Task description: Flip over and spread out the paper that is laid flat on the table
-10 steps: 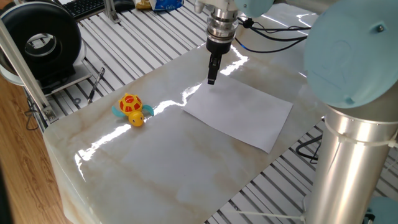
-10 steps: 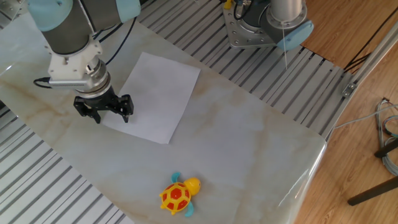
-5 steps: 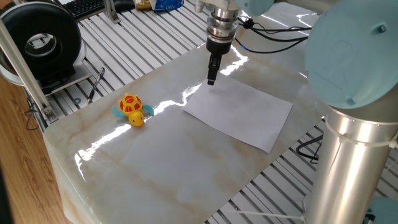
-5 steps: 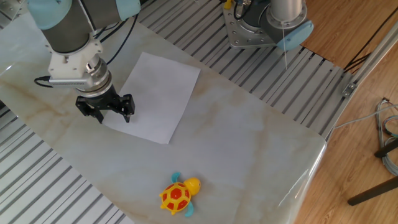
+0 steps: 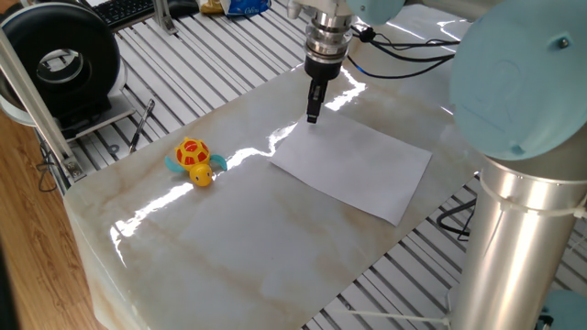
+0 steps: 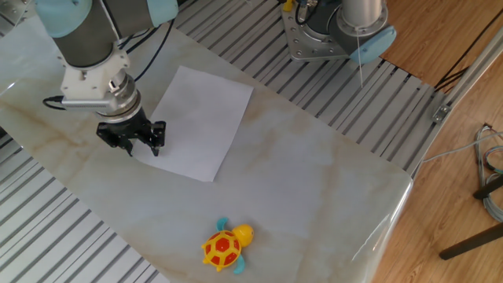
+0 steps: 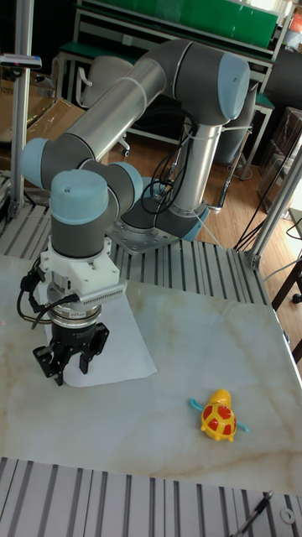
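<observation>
A UR5 arm (image 7: 126,109) with pale blue joint caps reaches down over a glossy cream marble-patterned worktop (image 6: 314,181) that rests on ribbed aluminium rails (image 5: 211,64). In the tall fixed view the arm's grey tubes curve from a base at the far side of the slab to a white wrist block directly above the near left part of the surface.

The paper (image 5: 353,165), a plain white rectangular sheet, lies flat on the worktop, well apart from the toy. In the other fixed view the paper (image 6: 196,122) sits toward the arm's side of the slab, one corner lying under the tool.

The gripper (image 6: 132,141) points straight down over that corner of the sheet. Its black fingers (image 7: 94,344) stand a little apart, a narrow gap showing between them, and nothing is pinched there. The tips are at or just above the paper's edge; whether they touch it cannot be told. In one fixed view the gripper (image 5: 314,110) appears edge-on as a single dark bar at the sheet's far corner.

A black round fan-like device (image 5: 64,60) stands on the rails beyond the slab's end.

A small toy turtle (image 5: 194,160), yellow with a red-orange shell and teal flippers, sits on bare marble near the worktop's other end.
</observation>
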Available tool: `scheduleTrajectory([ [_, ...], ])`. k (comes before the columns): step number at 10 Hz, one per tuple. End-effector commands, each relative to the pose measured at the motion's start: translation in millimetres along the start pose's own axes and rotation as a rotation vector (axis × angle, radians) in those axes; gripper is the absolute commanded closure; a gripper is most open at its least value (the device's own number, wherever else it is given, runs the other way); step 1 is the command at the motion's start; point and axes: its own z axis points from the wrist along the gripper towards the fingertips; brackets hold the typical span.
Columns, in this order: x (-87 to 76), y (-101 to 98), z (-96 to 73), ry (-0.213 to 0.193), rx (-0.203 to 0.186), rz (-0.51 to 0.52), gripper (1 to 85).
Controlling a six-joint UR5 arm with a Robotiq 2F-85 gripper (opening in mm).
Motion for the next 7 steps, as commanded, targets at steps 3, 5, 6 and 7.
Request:
scheduleTrajectory([
  [3, -2.8, 2.6, -2.7, -0.015, -0.013, 0.042, 70.3],
  [5, -4.8, 8.0, -6.5, -0.022, -0.027, 0.073, 84.7],
  [6, -4.6, 9.5, -11.3, -0.019, -0.024, 0.076, 84.7],
  [7, -4.3, 11.8, -16.6, -0.018, -0.022, 0.078, 84.7],
])
